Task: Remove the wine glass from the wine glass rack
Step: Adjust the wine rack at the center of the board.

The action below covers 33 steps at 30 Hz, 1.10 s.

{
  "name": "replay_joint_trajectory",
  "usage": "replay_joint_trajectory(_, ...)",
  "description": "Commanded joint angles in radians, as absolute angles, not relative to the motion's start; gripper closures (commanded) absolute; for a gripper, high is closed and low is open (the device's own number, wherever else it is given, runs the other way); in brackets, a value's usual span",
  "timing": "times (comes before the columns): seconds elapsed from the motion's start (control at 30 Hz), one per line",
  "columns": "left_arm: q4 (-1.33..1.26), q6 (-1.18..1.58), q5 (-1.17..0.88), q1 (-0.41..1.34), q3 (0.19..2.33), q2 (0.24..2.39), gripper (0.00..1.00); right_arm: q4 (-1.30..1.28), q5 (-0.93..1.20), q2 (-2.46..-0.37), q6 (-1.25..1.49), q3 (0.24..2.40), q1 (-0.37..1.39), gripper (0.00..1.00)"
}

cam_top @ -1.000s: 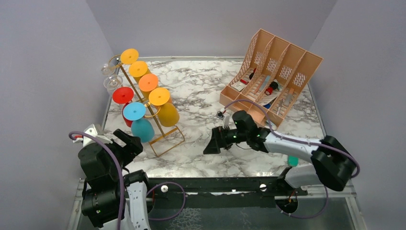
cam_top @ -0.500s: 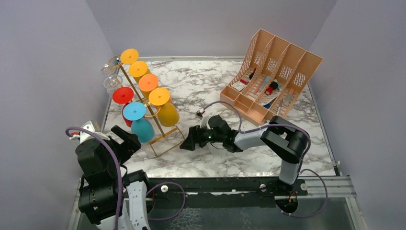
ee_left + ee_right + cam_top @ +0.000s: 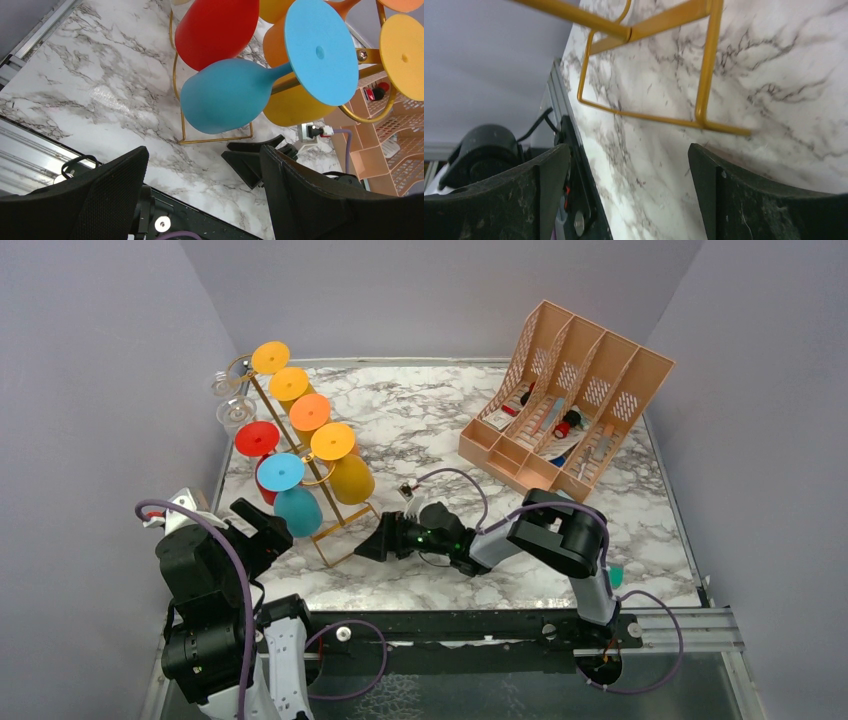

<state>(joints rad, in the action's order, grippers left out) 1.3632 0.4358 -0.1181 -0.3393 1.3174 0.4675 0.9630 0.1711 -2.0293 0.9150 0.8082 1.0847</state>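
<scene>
Find the gold wine glass rack (image 3: pixel 707 75) standing at the left of the marble surface (image 3: pixel 430 430), with cups of many colours hung upside down by their flat feet along its two rails; pick out the blue wine glass (image 3: pixel 225 95) at the near end of the left rail, hanging on the rack and not yet taken off, most likely the one to take; see the red glass (image 3: pixel 215 30) right behind it and a yellow glass (image 3: pixel 352 480) just across on the other rail. Notice the left jaws wide apart, holding nothing, aimed at the blue bowl but not touching it; notice the right jaws wide apart too, holding nothing, down low near the surface with the rack's wire foot just ahead of them. Now for the dangers; could bump the thin foot with the right jaws, pushing or tipping the whole light-looking rack and shaking the cups loose; could pinch the wire badly and let the rack slide during the pull; could lift the blue glass straight up, catching its bowl on the rails and dragging the rack along; safer, probably, to slide it out along the rail toward the near end; could knock the red glass beside it; could squeeze the smooth round bowl badly, sending it popping out and dropping; could also bang the two arms together, being so near each other.
</scene>
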Motion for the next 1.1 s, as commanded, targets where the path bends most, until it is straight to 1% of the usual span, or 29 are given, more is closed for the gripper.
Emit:
replay_joint_trajectory(0.0, 1.344, 0.419, -0.110, -0.344, 1.348, 0.473, 0.13, 1.008, 0.037, -2.081, 0.933, 0.864, 1.075, 0.09)
replay_joint_trajectory(0.33, 1.341, 0.402, -0.124, -0.345, 1.373, 0.484, 0.13, 0.909, -0.035, -2.104, 0.896, 0.961, 1.010, 0.12)
replay_joint_trajectory(0.6, 1.332, 0.406, -0.130, -0.345, 1.359, 0.480, 0.13, 0.854, 0.007, -2.134, 0.833, 1.038, 0.894, 0.13)
replay_joint_trajectory(0.7, 1.326, 0.409, -0.134, -0.344, 1.358, 0.477, 0.13, 0.812, 0.042, -2.147, 0.791, 1.102, 0.854, 0.14)
replay_joint_trajectory(1.07, 1.290, 0.431, -0.185, -0.344, 1.248, 0.472, 0.12, 0.684, 0.123, -2.251, 0.714, 1.290, 0.740, 0.18)
